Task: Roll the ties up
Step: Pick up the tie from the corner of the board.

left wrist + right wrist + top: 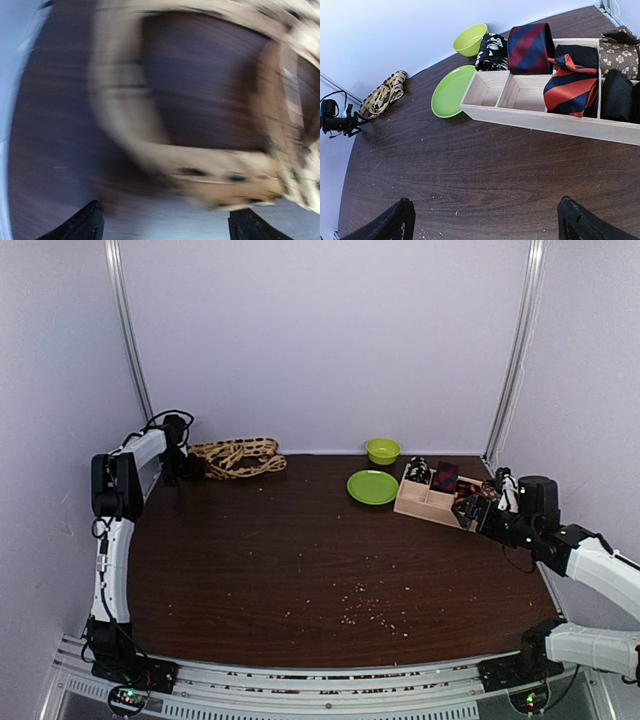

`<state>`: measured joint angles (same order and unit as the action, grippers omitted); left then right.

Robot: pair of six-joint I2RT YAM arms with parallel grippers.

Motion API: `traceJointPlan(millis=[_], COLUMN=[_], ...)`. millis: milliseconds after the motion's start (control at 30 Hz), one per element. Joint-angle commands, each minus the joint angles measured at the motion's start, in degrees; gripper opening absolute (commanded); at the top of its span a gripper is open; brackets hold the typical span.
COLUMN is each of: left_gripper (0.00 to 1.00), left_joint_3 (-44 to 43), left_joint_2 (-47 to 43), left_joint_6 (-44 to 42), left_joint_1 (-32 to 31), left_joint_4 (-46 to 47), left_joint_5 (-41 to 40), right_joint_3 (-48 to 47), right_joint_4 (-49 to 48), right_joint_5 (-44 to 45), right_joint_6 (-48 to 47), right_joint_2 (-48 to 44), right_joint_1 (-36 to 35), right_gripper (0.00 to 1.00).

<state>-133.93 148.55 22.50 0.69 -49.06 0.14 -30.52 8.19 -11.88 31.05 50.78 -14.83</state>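
Your left fingers (80, 227) stand wide at the one spotted tie (210, 170) in the far-left corner of the table (300, 560), contact unclear through blur. Your right fingers (395, 222) gape empty before one tray (530, 117) showing six rolled ties (570, 87).

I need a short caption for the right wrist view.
Rolled ties sit in a wooden tray beside a green plate and bowl.

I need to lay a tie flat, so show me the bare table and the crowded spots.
Bare: the middle of the table, between the spotted tie far left and the green plate, down to the near edge, bar some crumbs. Crowded: far right, where plate, bowl and tray cluster.
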Motion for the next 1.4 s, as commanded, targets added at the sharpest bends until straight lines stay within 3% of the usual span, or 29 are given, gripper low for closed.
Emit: traceJointPlan(millis=[0,200,433,733,800,900,933,1067,1100,1367], left_gripper=[0.95,0.93,0.96,0.94,0.87,0.67,0.58,0.08,0.00,0.00], left_joint_3=[3.10,-3.44,1.63,-2.58,-2.09,-0.95,0.34,10.66,13.56,30.35], left_joint_2=[-3.59,0.08,-0.43,7.73,7.98,7.43,6.86,0.14,-2.16,-23.48], left_joint_6=[6.83,15.51,16.60,27.75,29.13,29.85,29.94,28.56,27.61,15.42], left_joint_1=[1.72,2.47,2.53,4.08,3.98,4.03,4.00,3.48,3.17,-3.25], left_joint_4=[5.23,0.84,15.66,25.15,26.32,26.85,27.53,33.22,34.19,41.83], left_joint_5=[2.39,-7.45,3.77,19.43,19.97,20.66,21.13,21.92,21.62,25.72], right_joint_3=[-1.69,-2.77,-3.00,-4.07,-4.22,-4.24,-4.21,-3.15,-2.78,-0.21], right_joint_4=[0.77,2.06,2.27,5.08,6.07,6.23,6.03,4.01,3.28,-2.01], right_joint_5=[0.92,1.61,1.75,2.85,3.77,3.98,3.90,2.46,2.00,-1.94], right_joint_6=[0.15,0.55,1.22,1.02,0.68,0.55,0.68,1.75,2.10,3.85], right_joint_2=[-0.18,-0.20,0.68,-1.08,-1.81,-2.05,-1.90,-1.29,-1.20,0.35], right_joint_1=[-0.11,-0.11,-0.11,-0.07,-0.10,-0.11,-0.11,-0.11,-0.11,-0.15], right_gripper=[1.00,1.00,1.00,0.99,0.99,0.99,0.99,1.00,0.99,0.99])
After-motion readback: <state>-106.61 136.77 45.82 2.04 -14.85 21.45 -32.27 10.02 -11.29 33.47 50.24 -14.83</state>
